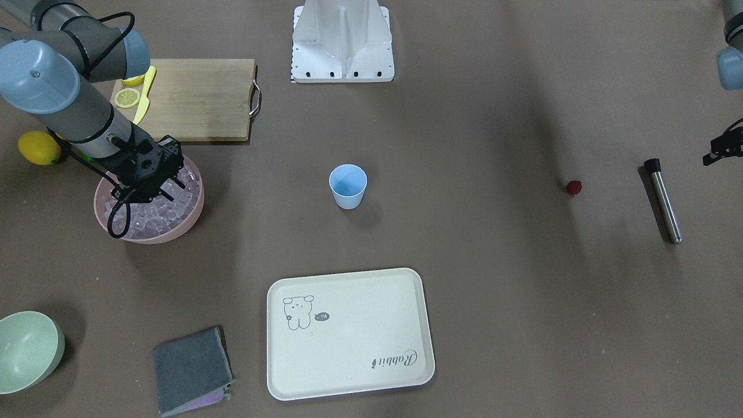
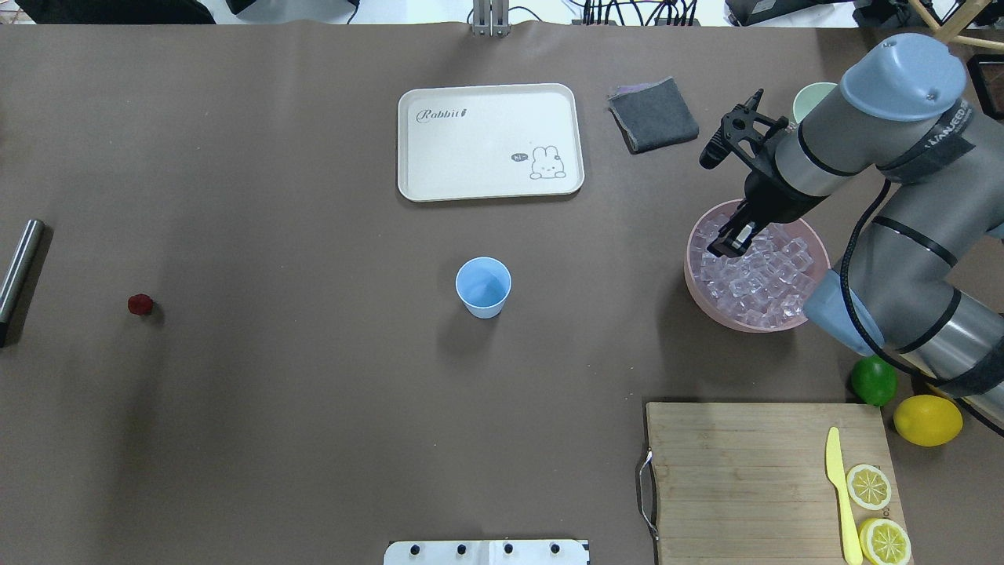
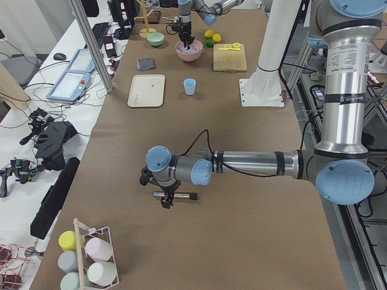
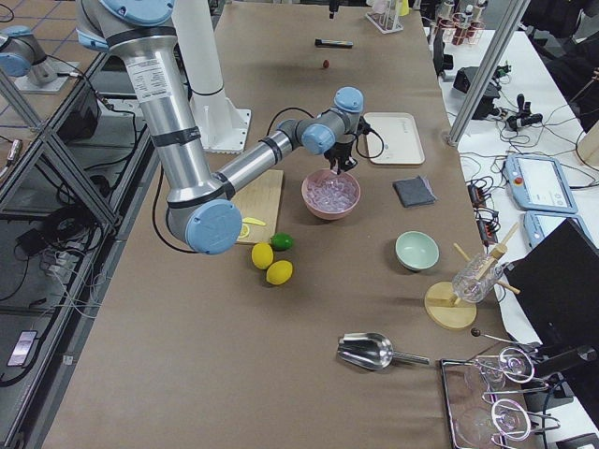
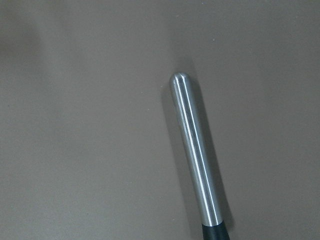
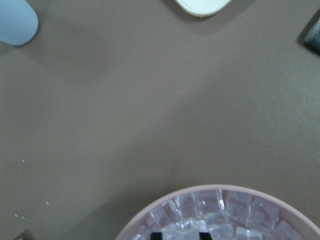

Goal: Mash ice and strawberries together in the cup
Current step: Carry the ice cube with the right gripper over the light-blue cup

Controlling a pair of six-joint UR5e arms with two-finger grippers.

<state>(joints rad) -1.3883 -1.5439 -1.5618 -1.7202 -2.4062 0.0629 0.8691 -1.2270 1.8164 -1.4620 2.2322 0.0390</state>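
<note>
Ice (image 2: 757, 271) heaped in pink bowl (image 2: 753, 326), well apart from cup (image 2: 483, 284) mid-surface. Cubes judged hard, light, slick, apt to squirt out; pinch single cube across flat faces. Right tool (image 2: 731, 239) part shut, tips at heap. Left tool (image 3: 167, 199): state cannot tell.

The near right arm stretches over the table, and the right gripper (image 4: 337, 168) hangs fingers-down over the pink bowl (image 4: 332, 216), which is heaped with ice (image 4: 329, 195). A wooden cutting board (image 4: 267, 201) lies just beside the bowl, with a lime (image 4: 282, 241) and two lemons (image 4: 279, 272) near its corner. A grey cloth (image 4: 413, 191), a cream tray (image 4: 393, 137), a pale green bowl (image 4: 416, 250) and a metal scoop (image 4: 370, 351) lie apart. Far off, a strawberry (image 4: 325, 64) sits near a dark rod (image 4: 334, 43).
</note>
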